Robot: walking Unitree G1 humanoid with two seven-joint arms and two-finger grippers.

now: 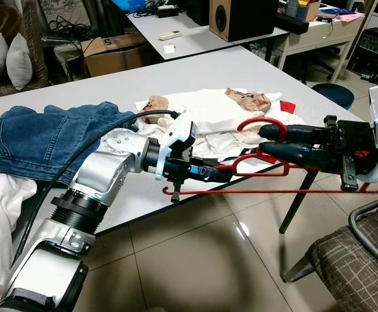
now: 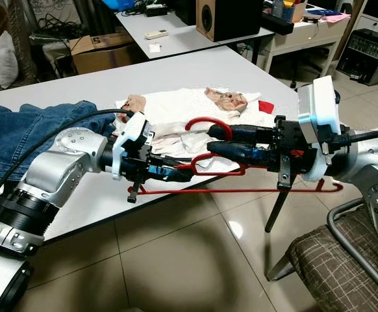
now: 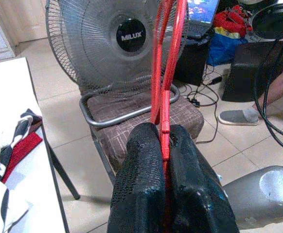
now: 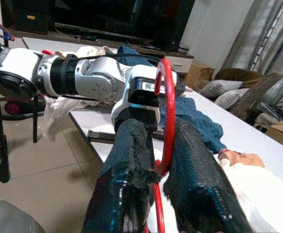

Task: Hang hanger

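Note:
A red hanger (image 1: 260, 190) hangs level in the air just off the front edge of the white table (image 1: 143, 81), held by both grippers. My left gripper (image 1: 218, 171) is shut on the hanger's left arm; in the left wrist view the red plastic (image 3: 163, 73) runs out from between the pressed fingers (image 3: 141, 170). My right gripper (image 1: 267, 140) reaches in from the right and is shut on the hanger at its neck. The hook (image 4: 169, 107) curves up between its two fingers (image 4: 200, 179).
White garments (image 1: 202, 110) and blue jeans (image 1: 39, 136) lie on the table behind the hanger. A brown padded chair (image 1: 358, 260) stands at the right, with a floor fan (image 3: 117, 39) behind it. Further back is a second table (image 1: 202, 36) with a speaker. Tiled floor lies below.

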